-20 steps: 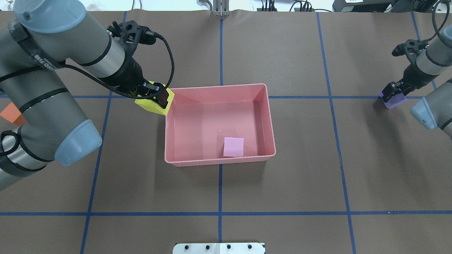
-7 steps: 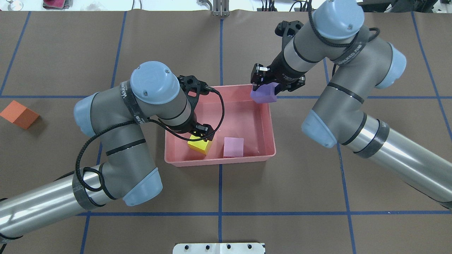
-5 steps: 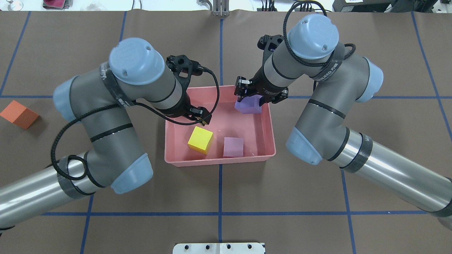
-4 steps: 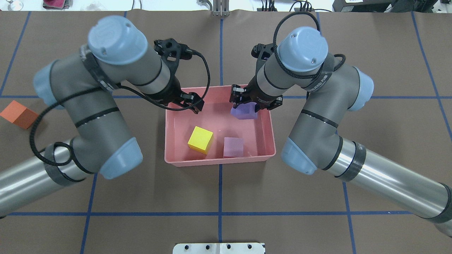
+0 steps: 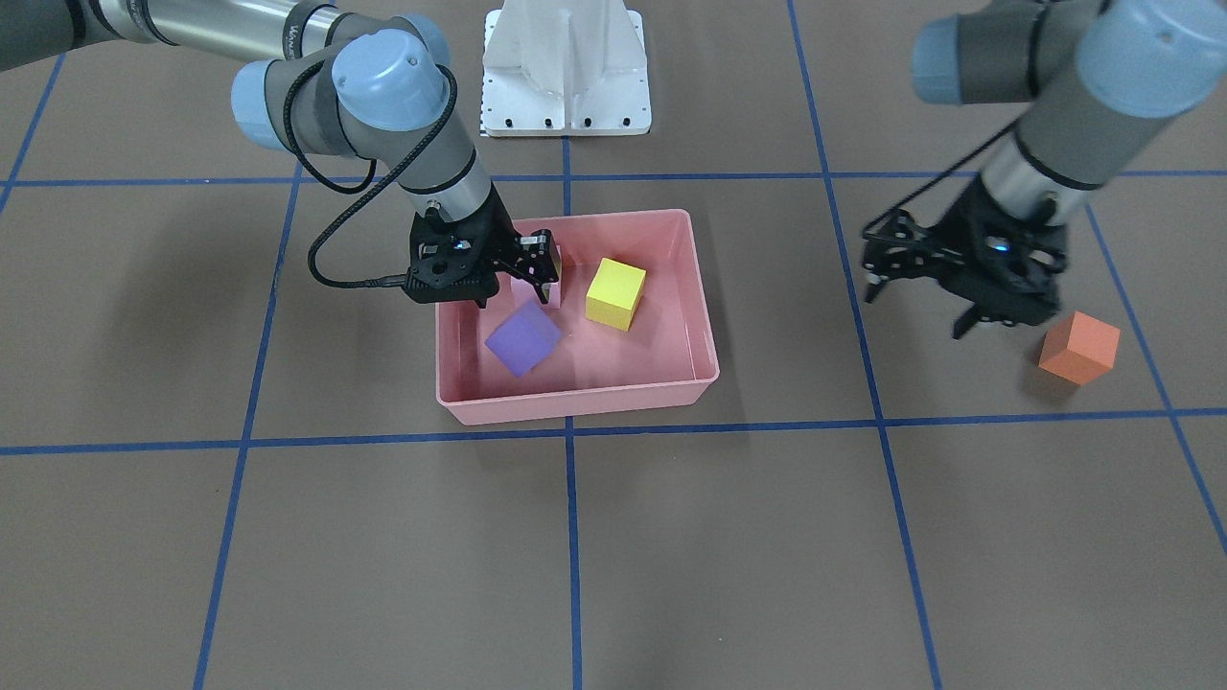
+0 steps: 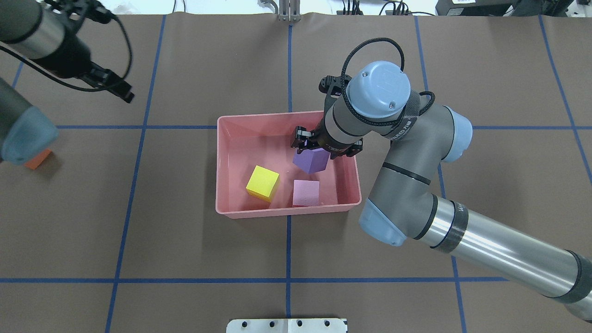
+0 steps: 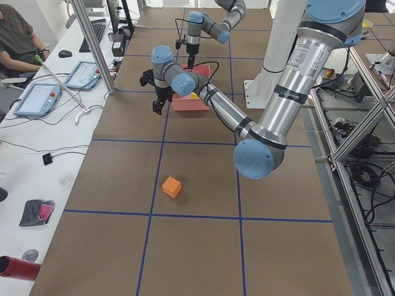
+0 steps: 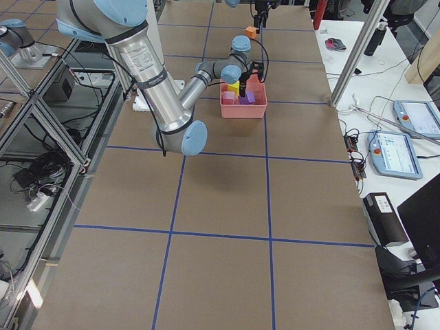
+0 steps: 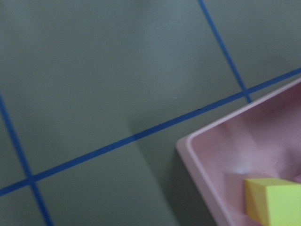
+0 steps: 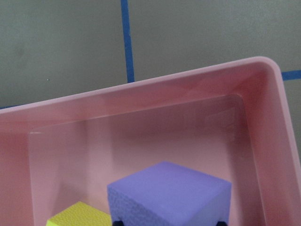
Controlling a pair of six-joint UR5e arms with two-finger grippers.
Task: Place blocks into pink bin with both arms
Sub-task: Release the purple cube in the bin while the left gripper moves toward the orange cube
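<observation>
The pink bin [image 6: 286,212] [image 5: 575,398] holds the yellow block [image 6: 262,183] [image 5: 615,292] and the light pink block [image 6: 306,193]. The purple block [image 6: 311,160] [image 5: 522,337] [image 10: 169,193] sits tilted low inside it, clear of the fingers. My right gripper [image 6: 328,144] [image 5: 534,268] hangs open just above that block. The orange block [image 5: 1080,347] [image 7: 171,186] lies on the table far to my left, half hidden under my left elbow in the overhead view. Beside it my left gripper [image 5: 1007,321] [image 6: 113,85] is open and holds nothing.
The white pedestal base [image 5: 566,67] stands at the table's near edge, behind the bin. Blue tape lines [image 6: 289,277] grid the brown tabletop. In the left view a side bench [image 7: 37,98] with tablets runs along the table, and a person [image 7: 18,37] sits there.
My left gripper let go of the yellow block in the bin and swung away left toward the orange block. My right gripper brought the purple block over the bin and released it.
</observation>
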